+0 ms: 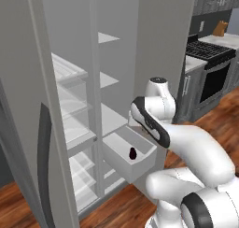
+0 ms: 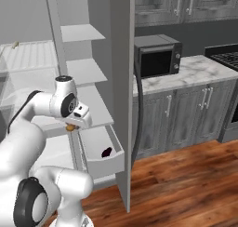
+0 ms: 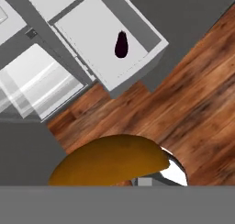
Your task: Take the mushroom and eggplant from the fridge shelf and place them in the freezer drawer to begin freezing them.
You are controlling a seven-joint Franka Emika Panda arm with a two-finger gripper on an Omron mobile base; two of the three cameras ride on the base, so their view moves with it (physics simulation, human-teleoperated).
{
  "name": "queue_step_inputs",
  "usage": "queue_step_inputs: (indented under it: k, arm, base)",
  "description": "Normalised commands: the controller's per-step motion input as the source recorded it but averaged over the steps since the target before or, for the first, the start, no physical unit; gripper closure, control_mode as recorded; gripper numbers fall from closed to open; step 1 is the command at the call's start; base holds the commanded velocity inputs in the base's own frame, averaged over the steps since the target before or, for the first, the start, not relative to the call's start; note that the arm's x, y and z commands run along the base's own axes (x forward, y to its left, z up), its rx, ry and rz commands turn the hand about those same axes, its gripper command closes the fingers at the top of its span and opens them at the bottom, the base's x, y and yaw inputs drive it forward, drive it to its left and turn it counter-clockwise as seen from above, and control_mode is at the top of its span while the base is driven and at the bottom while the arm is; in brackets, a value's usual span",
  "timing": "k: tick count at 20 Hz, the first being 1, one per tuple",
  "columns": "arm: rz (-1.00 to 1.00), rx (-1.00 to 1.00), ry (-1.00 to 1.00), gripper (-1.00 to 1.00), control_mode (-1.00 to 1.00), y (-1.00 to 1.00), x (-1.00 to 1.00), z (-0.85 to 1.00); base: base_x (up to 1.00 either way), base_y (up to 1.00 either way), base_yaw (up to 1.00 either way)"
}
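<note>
My eggplant [image 3: 120,44] is glossy purple-black against the plain white freezer drawer [image 3: 82,39]. The mushroom [image 3: 110,161] at my gripper shows orange-tan. Below lies a reddish-brown wood-grain floor [image 3: 197,103]; the worktop [image 2: 195,68] is white marble, grey-veined.
</note>
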Motion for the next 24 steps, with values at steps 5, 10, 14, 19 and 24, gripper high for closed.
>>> queue_step_inputs:
  k: [5, 10, 14, 19, 24]
  arm:
    - [0.0, 0.04, 0.02, 1.0, -1.0, -0.04, 0.5, -0.82]
    - [0.0, 0.02, 0.0, 1.0, -1.0, -0.01, 0.33, -0.63]
    - [0.0, 0.0, 0.0, 1.0, -1.0, 0.0, 0.38, -0.76]
    - [0.0, -0.03, 0.0, 1.0, -1.0, 0.0, 0.6, -0.41]
    - [0.0, 0.0, 0.0, 1.0, -1.0, -0.01, 0.51, -0.25]
  base:
    - [0.0, 0.0, 0.0]
    - [0.0, 0.0, 0.0]
    - [0.0, 0.0, 0.0]
    - [0.0, 0.0, 0.0]
    - [0.0, 0.0, 0.0]
